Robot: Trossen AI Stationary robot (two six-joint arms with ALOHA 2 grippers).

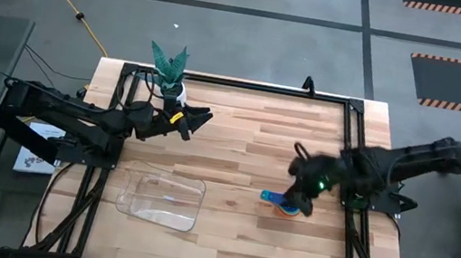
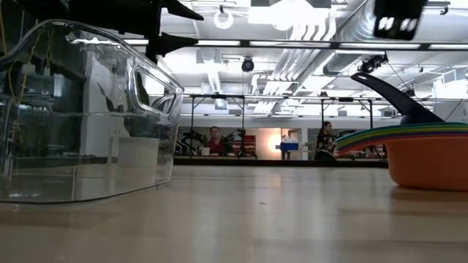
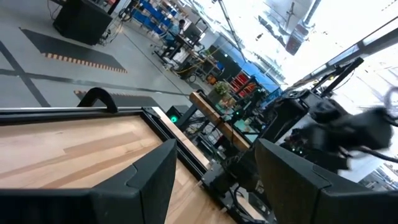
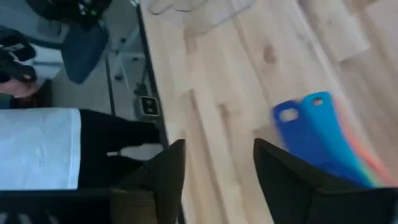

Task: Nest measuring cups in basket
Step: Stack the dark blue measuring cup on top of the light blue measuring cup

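On the counter [image 1: 246, 150], the measuring cups [image 1: 286, 206] stand as one nested stack toward the right side, well apart from the basket [image 1: 162, 197], which lies nearer the left-front area. The low view shows coloured rims layered one inside another within an orange outer cup, with a dark blue handle projecting upward, so the nesting step appears done as far as the pictures show. The basket holds nothing visible; its clear walls and floor show only the counter beneath. What remains, by judgement, is transfer of the whole stack into the basket. The right end effector [image 1: 303, 197] is positioned directly over the stack in the high view; the right wrist view shows its fingers [image 4: 163, 177] parted with a moderate gap, nothing between them, and the two blue handles lying off to one side of them on the wood. Contact with the stack cannot be confirmed. The left end effector [image 1: 198, 120] waits above the counter's rear-left area, beside the potted plant [image 1: 169, 67], its fingers spread apart and empty in the left wrist view.
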